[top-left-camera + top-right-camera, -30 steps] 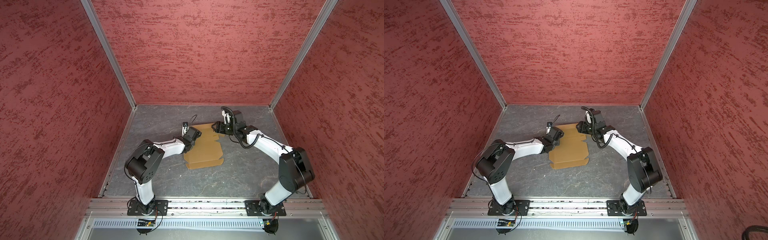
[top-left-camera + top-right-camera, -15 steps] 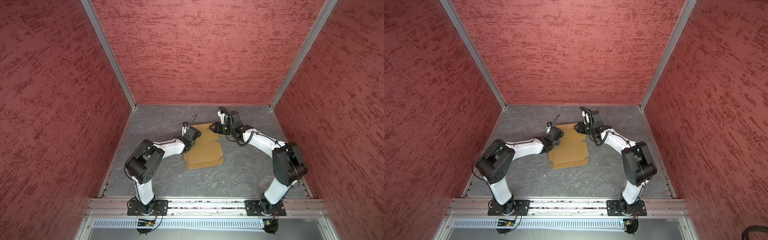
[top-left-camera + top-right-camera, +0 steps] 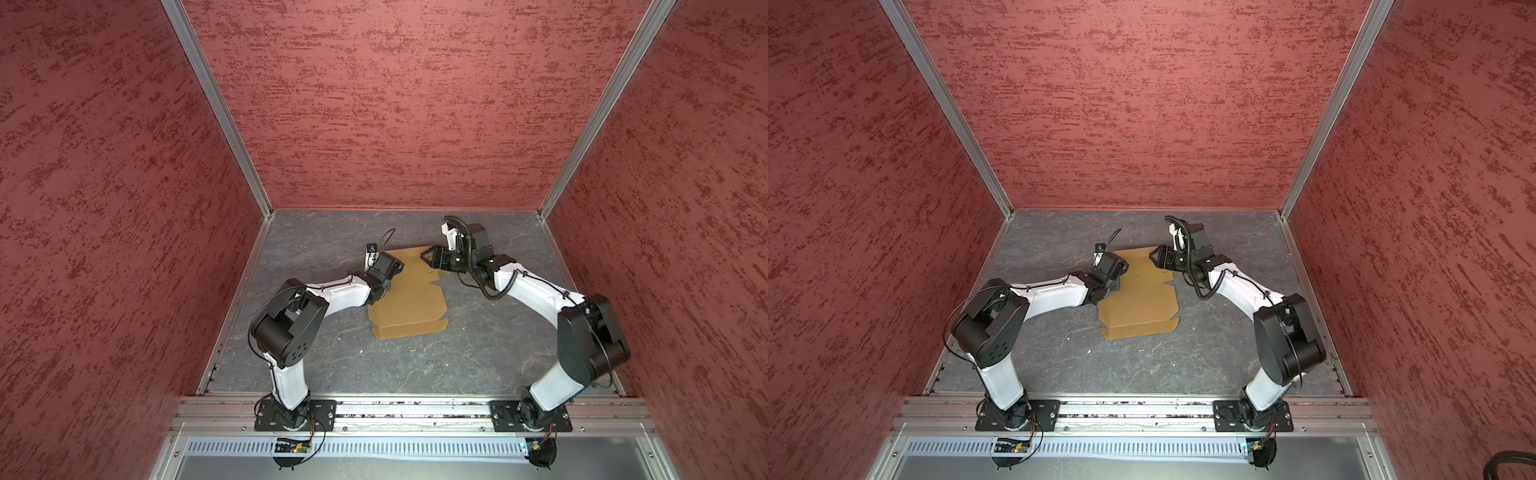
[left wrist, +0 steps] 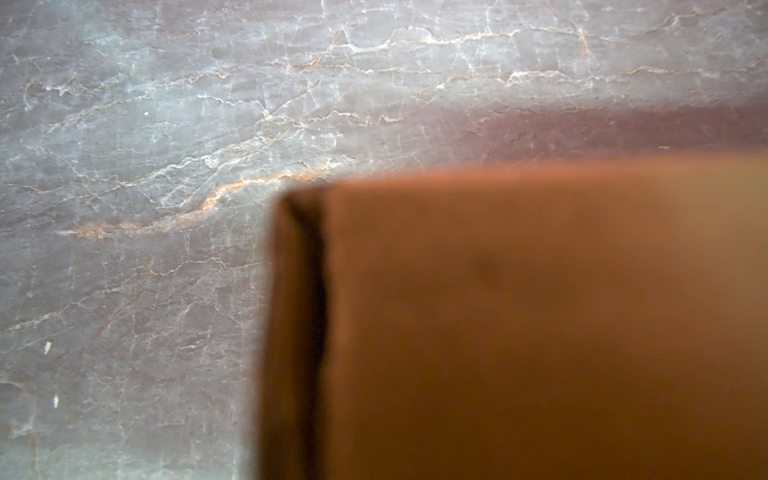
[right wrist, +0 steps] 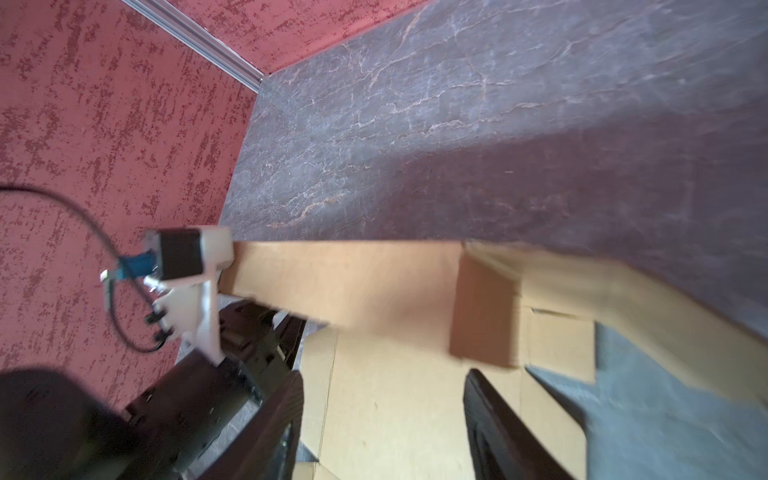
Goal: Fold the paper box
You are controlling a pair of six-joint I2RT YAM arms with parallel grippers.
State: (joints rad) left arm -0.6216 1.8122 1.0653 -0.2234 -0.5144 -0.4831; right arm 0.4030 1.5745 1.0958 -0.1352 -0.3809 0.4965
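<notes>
The paper box (image 3: 409,301) (image 3: 1140,305) is a tan cardboard sheet lying mostly flat in the middle of the grey table in both top views. Its back flap (image 5: 345,282) stands raised. My left gripper (image 3: 398,264) (image 3: 1124,264) sits at the sheet's back left edge. In the left wrist view blurred cardboard (image 4: 519,324) close to the lens hides its fingers, and I cannot see whether anything is held. My right gripper (image 3: 432,257) (image 3: 1158,255) (image 5: 384,374) hovers open over the back right part, with bare cardboard between its fingers (image 5: 291,415).
Red textured walls (image 3: 395,104) close in the table (image 3: 415,365) on three sides. An aluminium rail (image 3: 395,409) with both arm bases runs along the front edge. The left arm's wrist camera mount (image 5: 195,257) and cable are close to my right gripper.
The right arm swung its elbow inward and the gripper slightly left, then returned near where it was. The left arm and the cardboard have not moved.
</notes>
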